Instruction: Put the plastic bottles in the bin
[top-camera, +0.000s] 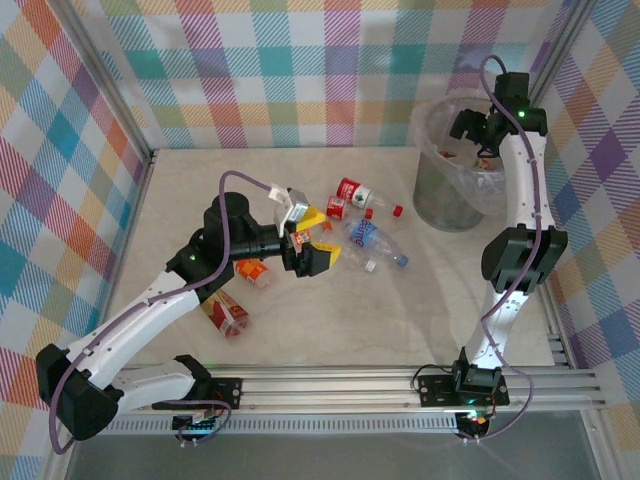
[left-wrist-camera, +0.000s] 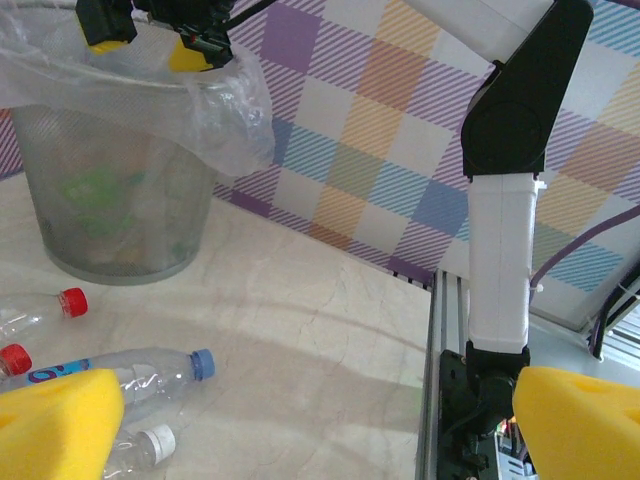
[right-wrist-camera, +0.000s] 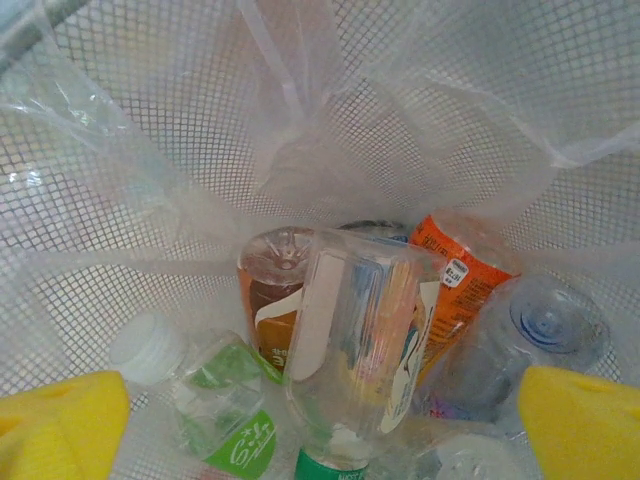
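Top external view has the plastic bottles (top-camera: 372, 238) that are not yet binned lying on their sides around the middle of the table (top-camera: 350, 330). A red-labelled bottle (top-camera: 352, 190) and a clear blue-capped bottle (left-wrist-camera: 150, 375) lie nearer the bin (top-camera: 455, 190). An orange bottle (top-camera: 252, 272) and a crushed red-and-brown bottle (top-camera: 225, 312) lie toward the near left. They look empty, so I judge them very light, thin-walled and springy, with slick skins. A round one should roll at a nudge, and a hard squeeze would dent it rather than break it. The best hold is probably across the body at the label, square to the long axis. The neck is stiffer but narrow, and the crushed bottles offer flat faces. In the right wrist view several bottles already lie heaped in the bin's liner, among them an orange-labelled bottle (right-wrist-camera: 450, 270). The bin stands at the far right corner of the table. The right gripper (top-camera: 478, 140) hangs over its mouth with jaws wide apart, gripping nothing. The left gripper (top-camera: 310, 245) hovers over the scattered bottles with its jaws also spread and empty.
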